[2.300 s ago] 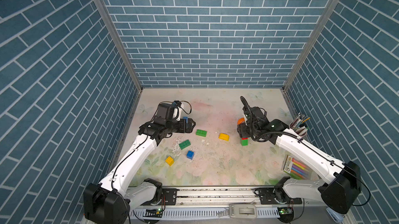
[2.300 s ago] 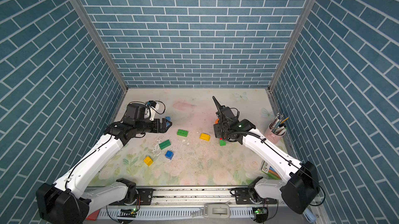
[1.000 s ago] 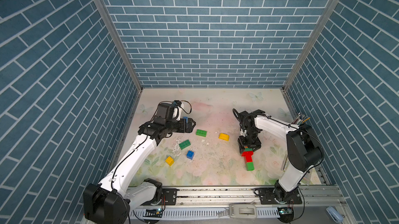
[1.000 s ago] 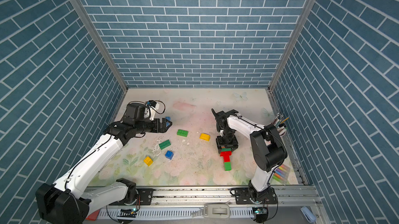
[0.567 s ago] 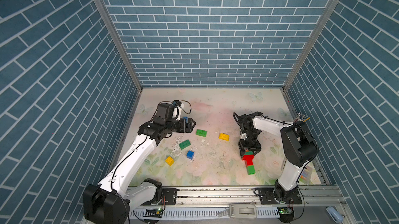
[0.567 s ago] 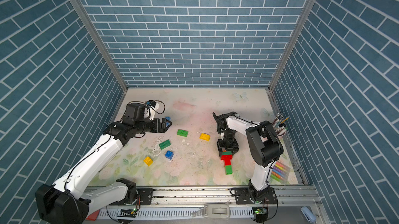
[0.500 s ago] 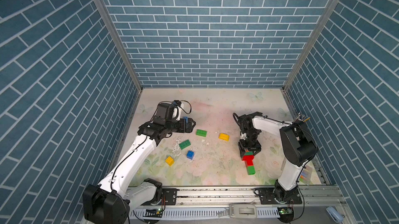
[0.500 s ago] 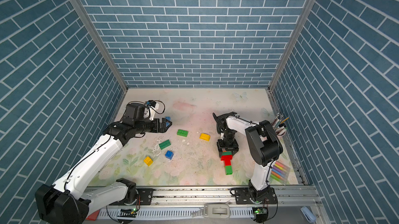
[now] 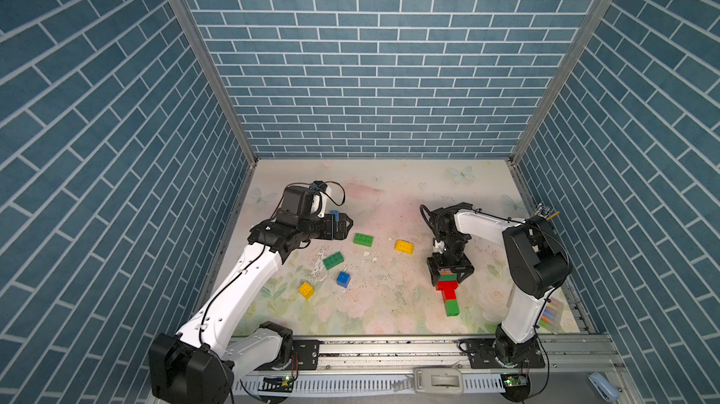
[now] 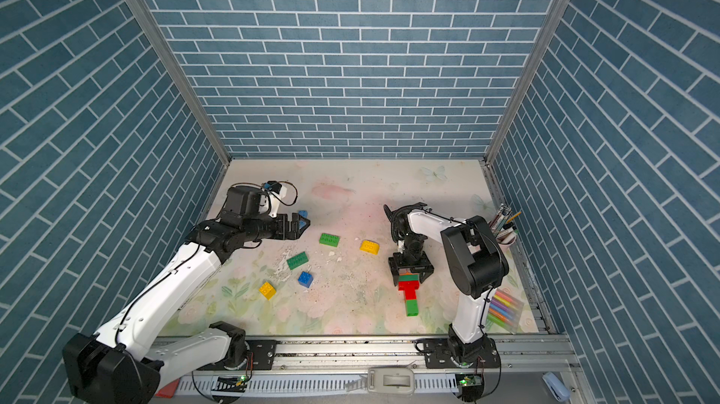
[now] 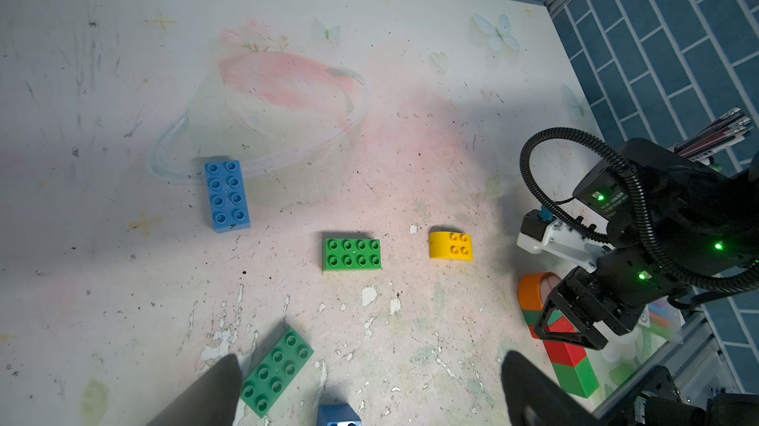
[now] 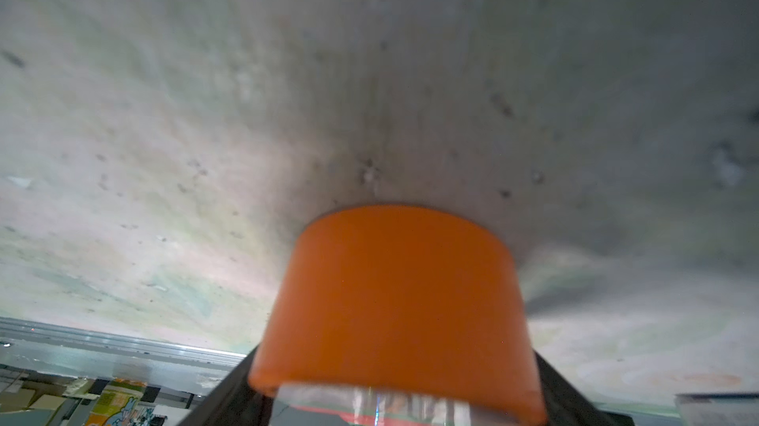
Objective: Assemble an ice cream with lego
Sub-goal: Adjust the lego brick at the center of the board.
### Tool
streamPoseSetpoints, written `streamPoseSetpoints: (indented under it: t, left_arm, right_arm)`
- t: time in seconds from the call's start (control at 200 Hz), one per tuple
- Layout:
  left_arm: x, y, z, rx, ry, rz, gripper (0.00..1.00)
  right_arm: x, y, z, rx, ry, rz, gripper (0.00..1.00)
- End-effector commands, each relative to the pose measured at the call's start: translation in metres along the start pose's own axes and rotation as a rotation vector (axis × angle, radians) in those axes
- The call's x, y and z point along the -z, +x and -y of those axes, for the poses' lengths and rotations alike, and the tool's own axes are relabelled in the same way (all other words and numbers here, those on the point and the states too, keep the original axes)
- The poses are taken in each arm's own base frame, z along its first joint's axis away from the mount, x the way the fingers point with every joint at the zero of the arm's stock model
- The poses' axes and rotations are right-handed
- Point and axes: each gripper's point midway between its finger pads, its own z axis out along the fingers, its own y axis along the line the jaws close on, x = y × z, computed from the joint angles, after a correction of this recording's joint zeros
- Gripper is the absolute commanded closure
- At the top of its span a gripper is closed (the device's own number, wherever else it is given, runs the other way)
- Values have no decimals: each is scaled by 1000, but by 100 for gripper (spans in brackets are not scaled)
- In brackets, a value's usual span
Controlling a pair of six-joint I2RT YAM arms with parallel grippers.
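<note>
I count two green, two blue and two yellow bricks [image 9: 363,239], plus one stack [image 9: 448,297]. Left gripper [image 9: 348,223] released; right gripper [image 9: 450,278] released, straddling the stack.

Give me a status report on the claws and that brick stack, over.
Left gripper open, empty, hovering near the loose bricks. Right gripper open, jaws astride the orange end of the lego stack. Stack lying flat on the table. Nothing blocking.

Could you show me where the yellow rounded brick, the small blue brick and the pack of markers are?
yellow rounded brick [image 9: 403,246]: in a top view, middle of its yellow face.
small blue brick [image 9: 343,279]: in a top view, its studded top.
marker pack [image 10: 504,310]: in a top view, the coloured markers' middle.
</note>
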Motion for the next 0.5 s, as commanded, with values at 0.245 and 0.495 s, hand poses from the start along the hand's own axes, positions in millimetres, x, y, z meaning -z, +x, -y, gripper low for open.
streamPoseSetpoints:
  t: [0.245,0.495]
  left_arm:
    - [12,28,-4,61,-34,-70,0]
    - [17,95,-9,145,-141,-292,0]
  right_arm:
    - [37,14,0,-16,-13,120,3]
    - [89,34,-6,-42,-61,287,2]
